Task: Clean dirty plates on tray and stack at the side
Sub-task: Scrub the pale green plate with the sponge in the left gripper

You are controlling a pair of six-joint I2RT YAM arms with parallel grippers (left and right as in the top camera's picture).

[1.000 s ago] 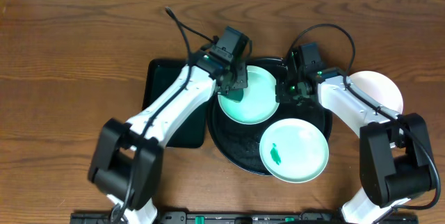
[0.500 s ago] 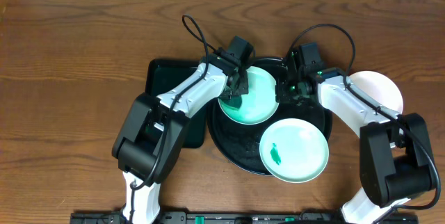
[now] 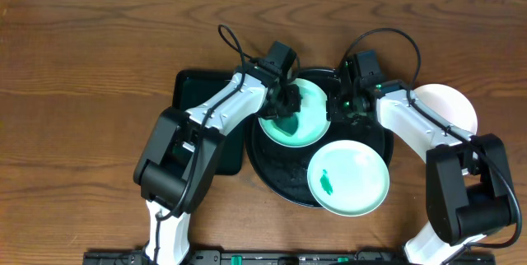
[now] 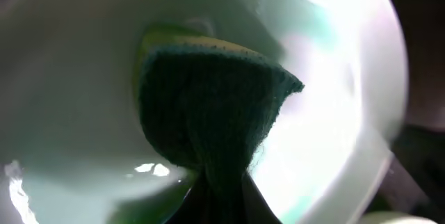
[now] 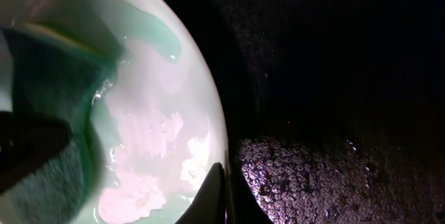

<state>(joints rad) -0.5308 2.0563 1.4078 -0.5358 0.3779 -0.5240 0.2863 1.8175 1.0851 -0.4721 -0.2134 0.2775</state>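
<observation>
A mint plate (image 3: 311, 127) is seen on the round tray (image 3: 276, 174), toward its 11 o'clock. A dark green sponge (image 4: 208, 106) with a yellow layer is pressed onto this plate's wet face and is clamped between the closed fingers of the left gripper (image 3: 284, 107). The plate's rim at 3 o'clock is pinched by the right gripper (image 3: 338, 110), whose jaws are closed on it. In the right wrist view the fingertips (image 5: 212, 196) are seen meeting at the rim's edge, with the tray's wet black floor beside them. A smeared plate (image 3: 358, 174), also mint, is laid at the tray's 5 o'clock, overhanging the rim, with a green smear (image 3: 327, 183) toward its 8 o'clock. A white plate (image 3: 451, 104) is set on the table (image 3: 82, 67) at the tray's 3 o'clock, partly covered by the right arm. A rectangular tray (image 3: 188, 92) is placed just beside the round tray at its 9 o'clock, under the left arm
</observation>
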